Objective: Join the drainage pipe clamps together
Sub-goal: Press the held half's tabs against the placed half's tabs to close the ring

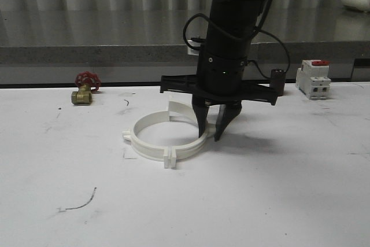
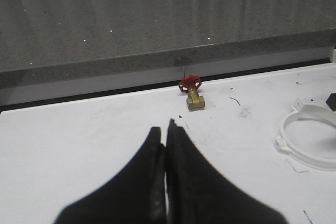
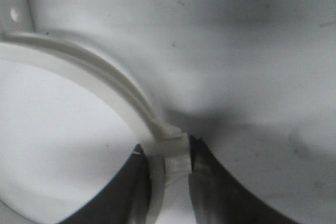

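Note:
The two white drainage pipe clamps (image 1: 153, 150) lie on the white table (image 1: 260, 189) as one wide ring, with a tabbed joint at the front (image 1: 169, 158) and a flat tab standing up at the back. My right gripper (image 1: 210, 134) points straight down onto the ring's right side. In the right wrist view its dark fingers (image 3: 170, 166) sit on either side of the band (image 3: 105, 74) at a blocky tab and press against it. My left gripper (image 2: 167, 129) is shut with nothing in it, over bare table well to the left of the ring (image 2: 286, 142).
A brass valve with a red handwheel (image 1: 85, 88) stands at the back left. A white boxy breaker with a red top (image 1: 313, 79) is at the back right. A grey stone ledge (image 1: 87, 50) runs along the table's far edge.

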You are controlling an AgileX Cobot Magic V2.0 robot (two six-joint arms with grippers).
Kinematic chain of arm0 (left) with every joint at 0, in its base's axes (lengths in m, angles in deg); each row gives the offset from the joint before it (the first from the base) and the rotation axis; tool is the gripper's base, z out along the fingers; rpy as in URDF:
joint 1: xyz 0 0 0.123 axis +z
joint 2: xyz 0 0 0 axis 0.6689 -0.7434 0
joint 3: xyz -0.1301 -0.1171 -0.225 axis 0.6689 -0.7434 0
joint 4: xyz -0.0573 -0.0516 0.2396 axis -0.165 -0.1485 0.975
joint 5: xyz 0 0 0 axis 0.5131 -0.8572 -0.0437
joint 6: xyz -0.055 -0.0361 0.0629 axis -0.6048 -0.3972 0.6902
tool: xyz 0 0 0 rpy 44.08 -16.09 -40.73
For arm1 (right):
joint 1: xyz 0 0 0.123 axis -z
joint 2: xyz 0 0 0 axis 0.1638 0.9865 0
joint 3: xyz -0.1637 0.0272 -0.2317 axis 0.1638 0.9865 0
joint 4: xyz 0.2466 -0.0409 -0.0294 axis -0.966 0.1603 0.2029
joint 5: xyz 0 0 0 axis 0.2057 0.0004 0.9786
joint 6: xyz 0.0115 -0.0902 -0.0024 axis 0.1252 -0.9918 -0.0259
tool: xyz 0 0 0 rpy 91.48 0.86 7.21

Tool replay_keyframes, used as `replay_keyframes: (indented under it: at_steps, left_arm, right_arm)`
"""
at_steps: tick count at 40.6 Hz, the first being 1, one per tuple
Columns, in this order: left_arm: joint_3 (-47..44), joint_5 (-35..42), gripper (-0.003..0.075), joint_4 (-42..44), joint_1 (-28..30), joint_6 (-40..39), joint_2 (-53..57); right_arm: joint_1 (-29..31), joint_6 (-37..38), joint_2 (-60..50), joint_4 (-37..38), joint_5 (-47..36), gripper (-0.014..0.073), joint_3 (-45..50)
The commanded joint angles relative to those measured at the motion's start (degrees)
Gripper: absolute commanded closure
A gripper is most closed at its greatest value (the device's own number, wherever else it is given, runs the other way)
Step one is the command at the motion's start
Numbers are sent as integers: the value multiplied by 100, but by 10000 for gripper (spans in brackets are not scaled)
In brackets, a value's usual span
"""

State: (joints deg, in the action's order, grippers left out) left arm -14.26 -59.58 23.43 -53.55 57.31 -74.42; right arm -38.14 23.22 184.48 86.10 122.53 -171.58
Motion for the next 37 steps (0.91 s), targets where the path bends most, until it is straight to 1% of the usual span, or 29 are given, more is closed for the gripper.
replay_keyframes:
  at_steps: [1, 26, 31, 33, 37]
  left_arm:
    - [164, 434, 741, -4, -40, 9, -55]
    - [164, 434, 741, -4, -40, 9, -55]
    - [164, 434, 741, -4, -40, 9, -55]
    - [164, 434, 741, -4, -40, 9, -55]
    - [164, 434, 741, -4, -40, 9, -55]
  right_arm:
    - [24, 31, -340, 80, -158, 536, -186]
    - [24, 45, -340, 75, -127, 534, -186]
    - [24, 141, -340, 75, -101, 533, -186]
    - [24, 172, -340, 75, -95, 526, -186]
    - [24, 176, -340, 75, -89, 477, -186]
